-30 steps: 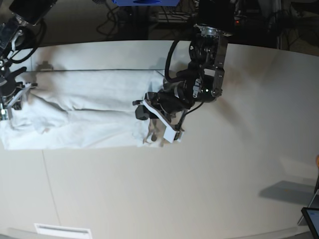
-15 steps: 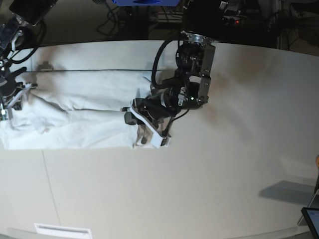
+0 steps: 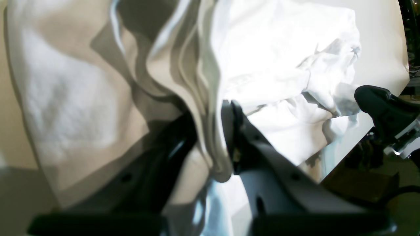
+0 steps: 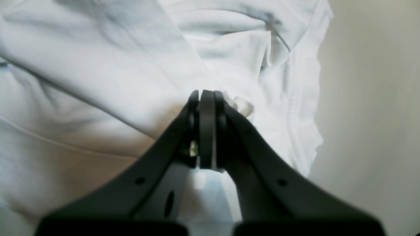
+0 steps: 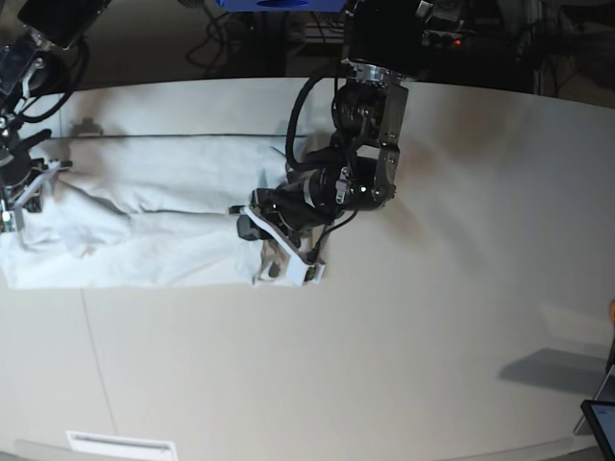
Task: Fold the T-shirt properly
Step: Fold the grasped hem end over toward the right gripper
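The white T-shirt (image 5: 144, 211) lies as a long wrinkled band across the left half of the table (image 5: 432, 336). My left gripper (image 5: 279, 257) is at its right end, shut on a bunch of several cloth layers. In the left wrist view those layers (image 3: 210, 98) hang between the fingers of the left gripper (image 3: 211, 137). My right gripper (image 5: 21, 197) is at the shirt's far left end. In the right wrist view the right gripper (image 4: 206, 96) is shut with its tips pinching the cloth (image 4: 98, 65), close beside a small white neck label (image 4: 244, 106).
Dark equipment and cables (image 5: 269, 29) stand behind the table's far edge. A tablet corner (image 5: 601, 423) shows at the bottom right and a white strip (image 5: 120, 444) at the bottom left. The right arm's black finger (image 3: 380, 108) appears in the left wrist view.
My left gripper has moved left with the shirt's right end, carrying it over the rest of the cloth. The right arm has stayed put.
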You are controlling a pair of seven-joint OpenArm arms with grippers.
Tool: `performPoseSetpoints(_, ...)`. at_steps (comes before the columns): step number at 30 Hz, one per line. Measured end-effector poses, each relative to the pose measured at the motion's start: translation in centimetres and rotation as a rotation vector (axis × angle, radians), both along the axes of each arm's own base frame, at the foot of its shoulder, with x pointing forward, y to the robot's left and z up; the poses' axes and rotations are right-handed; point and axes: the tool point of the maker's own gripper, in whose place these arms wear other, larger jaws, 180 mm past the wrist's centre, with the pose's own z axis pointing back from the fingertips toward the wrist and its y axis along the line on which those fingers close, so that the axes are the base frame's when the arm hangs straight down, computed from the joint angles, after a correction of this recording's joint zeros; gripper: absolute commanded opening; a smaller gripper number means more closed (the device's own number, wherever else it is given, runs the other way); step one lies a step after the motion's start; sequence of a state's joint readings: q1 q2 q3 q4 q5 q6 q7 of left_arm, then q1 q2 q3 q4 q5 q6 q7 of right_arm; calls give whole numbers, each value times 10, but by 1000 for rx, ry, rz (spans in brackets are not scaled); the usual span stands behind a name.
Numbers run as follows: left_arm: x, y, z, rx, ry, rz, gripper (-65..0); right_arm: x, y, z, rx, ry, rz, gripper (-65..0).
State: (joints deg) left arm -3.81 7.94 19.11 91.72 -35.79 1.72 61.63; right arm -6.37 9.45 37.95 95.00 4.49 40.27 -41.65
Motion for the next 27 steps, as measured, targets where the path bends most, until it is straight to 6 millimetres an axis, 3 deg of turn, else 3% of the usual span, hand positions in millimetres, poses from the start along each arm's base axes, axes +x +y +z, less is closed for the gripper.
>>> performPoseSetpoints(9, 6, -3, -2, 3, 9, -5, -645, 0, 0, 0, 0, 1, 0, -637)
performPoseSetpoints(14, 14, -4, 2, 2, -3, -9, -484, 0, 0, 0, 0, 1, 0, -637)
performPoseSetpoints(16, 11, -10, 0, 12, -7, -34, -452, 0, 0, 0, 0, 0, 0, -637)
performPoseSetpoints(21, -1, -29, 1, 15, -7, -102, -448, 0, 0, 0, -1, 1, 0, -637)
performPoseSetpoints(27, 0, -39, 11, -24, -20, -121, -448, 0, 0, 0, 0, 0, 0, -637)
